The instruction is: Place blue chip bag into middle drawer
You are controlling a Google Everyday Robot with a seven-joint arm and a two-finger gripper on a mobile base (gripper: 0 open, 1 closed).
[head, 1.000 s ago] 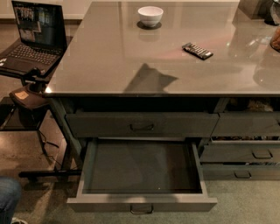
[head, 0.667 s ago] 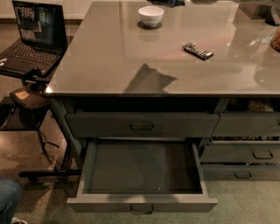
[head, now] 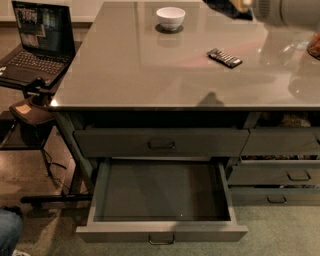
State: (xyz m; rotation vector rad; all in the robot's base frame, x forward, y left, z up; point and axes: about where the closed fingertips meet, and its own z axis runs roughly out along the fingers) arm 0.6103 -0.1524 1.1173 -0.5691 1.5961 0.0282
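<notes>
The middle drawer (head: 160, 192) is pulled out at the bottom centre, with a bare dark tray and a small metal handle on its front. My arm's pale cylinder (head: 282, 11) reaches in from the top right above the far end of the grey tabletop. A dark shape at its left end looks like my gripper (head: 227, 7), cut off by the top edge. It is far above and behind the open drawer. I cannot make out the blue chip bag; it may be hidden in that dark shape.
A flat black candy bar (head: 224, 57) and a white bowl (head: 170, 17) lie on the tabletop (head: 150, 70). The top drawer (head: 160, 142) is shut. Narrower drawers (head: 282, 175) stand at the right. An open laptop (head: 35, 40) sits on a stand at the left.
My arm has come into view at the top right. Its shadow on the tabletop has shrunk and shifted right. The drawer stays open.
</notes>
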